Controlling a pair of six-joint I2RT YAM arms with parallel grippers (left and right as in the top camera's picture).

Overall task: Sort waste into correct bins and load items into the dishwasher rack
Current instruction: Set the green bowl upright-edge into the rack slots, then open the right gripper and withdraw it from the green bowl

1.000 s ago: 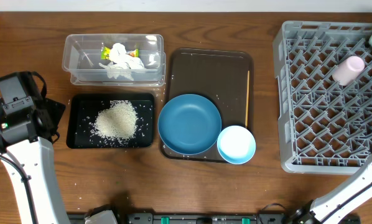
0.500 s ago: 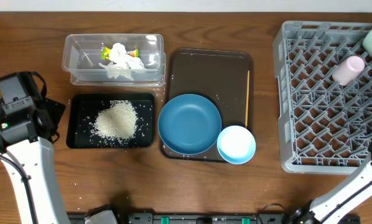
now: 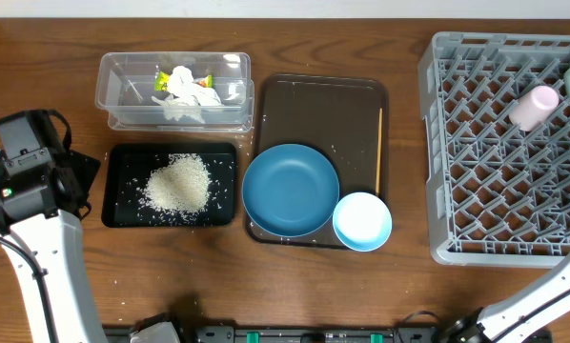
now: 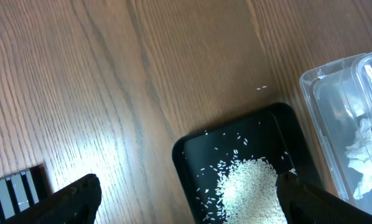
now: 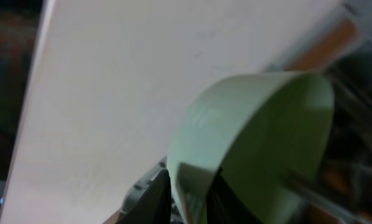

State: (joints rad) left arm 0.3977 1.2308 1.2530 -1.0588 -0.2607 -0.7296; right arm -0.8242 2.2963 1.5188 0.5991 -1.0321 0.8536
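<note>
two states: left end effector point(image 4: 189, 198) gapes empty, right end effector point(image 5: 189, 194) straddles mint-green cup point(image 5: 267, 143) rim, grip unclear.

Blurred mint-green cup is tilted, its rim between the dark fingers point(image 5: 156, 202) of the claw point(image 5: 191, 199), white wall point(image 5: 124, 74) behind

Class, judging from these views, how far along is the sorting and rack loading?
Done: rice in the black tray, tissue and wrapper in the clear tub, pink cup in the rack. In hand: mint-green cup, rim between the right jaws. Remaining: blue plate, light-blue bowl, chopstick.
</note>
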